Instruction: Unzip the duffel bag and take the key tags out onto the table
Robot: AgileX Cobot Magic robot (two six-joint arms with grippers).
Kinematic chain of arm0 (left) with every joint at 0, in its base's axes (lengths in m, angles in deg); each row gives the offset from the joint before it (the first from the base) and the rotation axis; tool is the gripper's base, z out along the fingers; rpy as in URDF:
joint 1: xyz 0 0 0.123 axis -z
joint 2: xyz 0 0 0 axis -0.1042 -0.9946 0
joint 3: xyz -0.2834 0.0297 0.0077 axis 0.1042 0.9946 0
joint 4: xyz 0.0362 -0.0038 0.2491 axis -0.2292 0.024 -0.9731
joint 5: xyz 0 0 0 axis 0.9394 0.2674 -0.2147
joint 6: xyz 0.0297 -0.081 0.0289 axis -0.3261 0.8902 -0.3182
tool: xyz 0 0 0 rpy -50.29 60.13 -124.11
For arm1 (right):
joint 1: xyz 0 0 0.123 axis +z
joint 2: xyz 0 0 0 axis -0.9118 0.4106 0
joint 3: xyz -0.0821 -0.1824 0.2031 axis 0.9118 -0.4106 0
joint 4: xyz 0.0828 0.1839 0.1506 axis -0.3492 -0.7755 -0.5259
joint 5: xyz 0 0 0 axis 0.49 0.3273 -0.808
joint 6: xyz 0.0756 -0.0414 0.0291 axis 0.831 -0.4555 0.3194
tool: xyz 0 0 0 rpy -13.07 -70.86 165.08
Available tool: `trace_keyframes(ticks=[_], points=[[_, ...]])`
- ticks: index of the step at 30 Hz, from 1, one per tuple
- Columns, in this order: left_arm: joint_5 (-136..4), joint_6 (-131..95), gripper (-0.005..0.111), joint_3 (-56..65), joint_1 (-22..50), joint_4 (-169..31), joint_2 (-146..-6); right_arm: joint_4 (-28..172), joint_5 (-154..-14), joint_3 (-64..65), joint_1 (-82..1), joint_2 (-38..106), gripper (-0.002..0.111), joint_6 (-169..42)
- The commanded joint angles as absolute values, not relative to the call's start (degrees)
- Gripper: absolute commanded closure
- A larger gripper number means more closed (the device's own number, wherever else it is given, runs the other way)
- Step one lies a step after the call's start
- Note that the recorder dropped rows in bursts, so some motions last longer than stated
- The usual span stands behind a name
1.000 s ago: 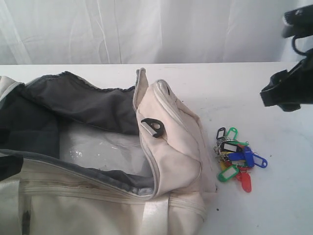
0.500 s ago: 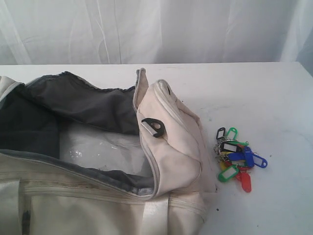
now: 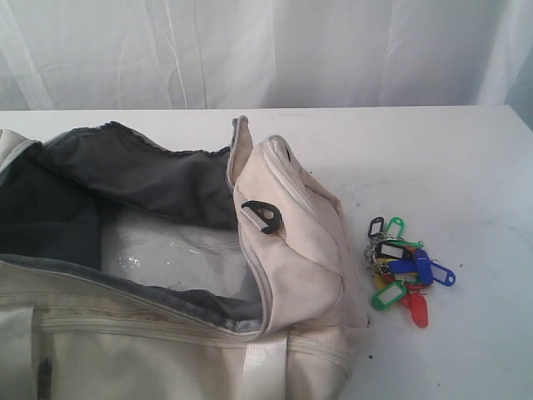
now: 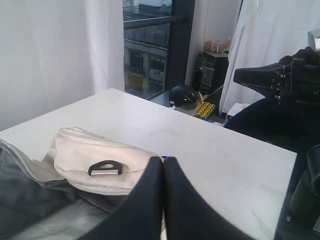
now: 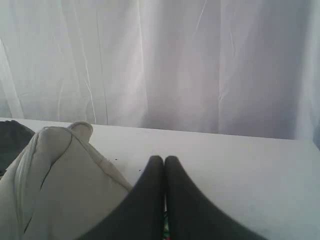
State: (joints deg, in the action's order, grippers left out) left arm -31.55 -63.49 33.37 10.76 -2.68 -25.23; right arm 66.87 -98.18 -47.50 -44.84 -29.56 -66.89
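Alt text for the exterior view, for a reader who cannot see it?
An unzipped cream duffel bag lies open on a white table, dark grey lining showing, with a bunch of coloured key tags on the table just right of it. A white curtain hangs behind; no arm is in view.

The left claw (image 4: 163,164) was fully closed, its two black fingers (image 4: 145,200) pressed flat together and tapering to a blunt tip, held up off the desk (image 4: 225,155). The right claw (image 5: 164,161) was closed the same way, with only a thin seam between its fingers (image 5: 182,205), and also raised clear. The right arm (image 4: 282,80), black, showed beyond the desk's edge, above desk height.
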Motion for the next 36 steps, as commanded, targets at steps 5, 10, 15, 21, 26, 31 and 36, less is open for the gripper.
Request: trace_keyframes(ticks=[5,10,15,21,26,31,36], points=[[-31.54,-63.25,0.107,33.76,10.73,-2.83,-24.94,67.27,-98.34,-47.81,-45.28,-29.41,0.108,-67.03],[-31.64,-63.25,0.107,33.76,10.73,-2.82,-24.94,67.27,-98.34,-47.81,-45.28,-29.41,0.108,-67.03],[-31.65,-63.37,0.107,33.76,10.73,-2.82,-24.94,67.27,-98.34,-47.81,-45.28,-29.41,0.108,-67.03],[-32.96,-54.05,0.107,34.42,10.73,-15.69,-24.94,67.27,-98.34,-47.81,-45.28,-29.41,0.108,-67.03],[-45.16,-9.18,0.107,38.67,10.73,-55.63,-24.94,67.27,-98.34,-47.81,-45.28,-29.41,0.108,-67.03],[-55.55,-6.24,0.107,47.78,10.73,-63.48,-24.61,67.27,-98.24,-47.81,-45.28,-29.41,0.108,-67.03],[-60.45,-9.61,0.107,57.90,10.73,-66.43,-20.43,67.27,-98.24,-47.81,-45.28,-29.41,0.108,-67.03]])
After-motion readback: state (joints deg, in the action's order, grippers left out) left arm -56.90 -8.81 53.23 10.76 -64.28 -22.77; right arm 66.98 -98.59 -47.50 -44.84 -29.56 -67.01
